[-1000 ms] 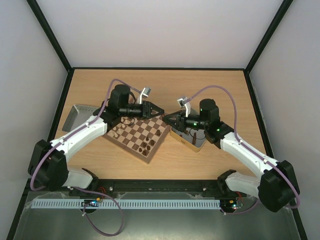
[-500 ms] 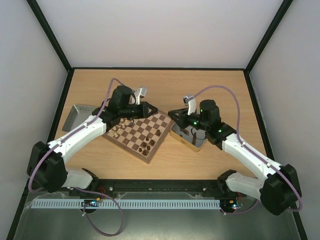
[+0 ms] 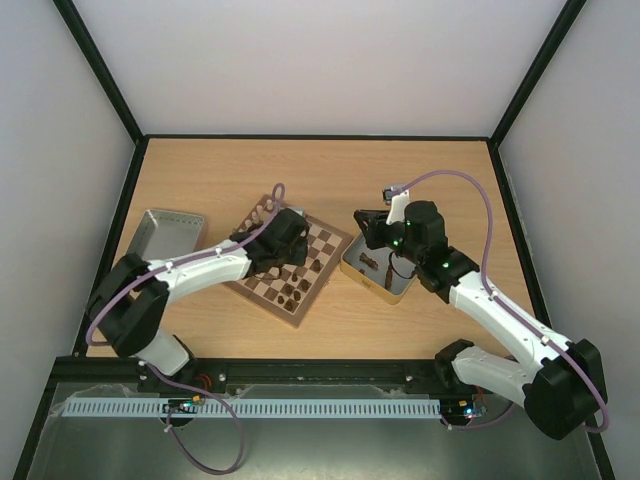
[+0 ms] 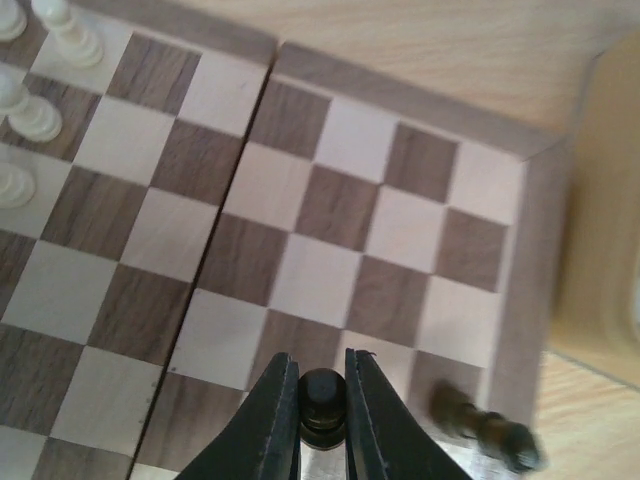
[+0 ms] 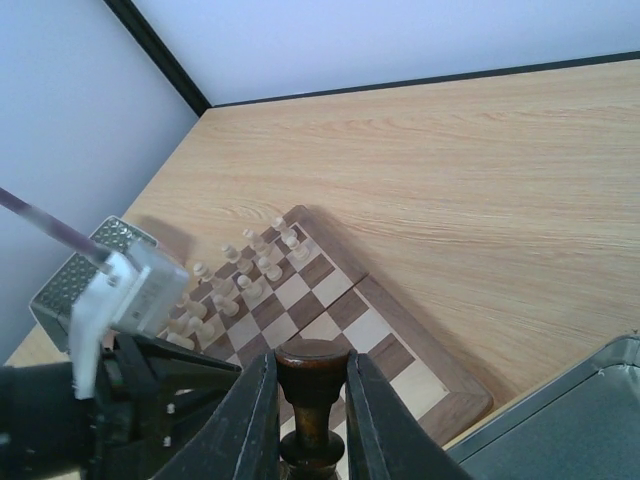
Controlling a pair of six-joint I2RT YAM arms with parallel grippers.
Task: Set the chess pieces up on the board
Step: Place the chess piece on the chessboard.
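Robot lab test cell: plain white enclosure walls (image 3: 320, 60), black frame struts (image 3: 100, 72), pale wooden counter (image 3: 330, 170), white-and-black left arm (image 3: 195, 268) and right arm (image 3: 500, 312) bolted to black metal rail (image 3: 320, 372) at frame bottom.

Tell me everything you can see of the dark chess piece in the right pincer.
The dark chess piece looks like glossy, dark-brown turned wood, with a rounded cap, a narrow neck and a wider collar below. Its base is out of frame. It stands upright, clamped on both sides by the black fingers of the right pincer. Behind it in the wrist view lies a corner of the board, with the metal tin at lower right.
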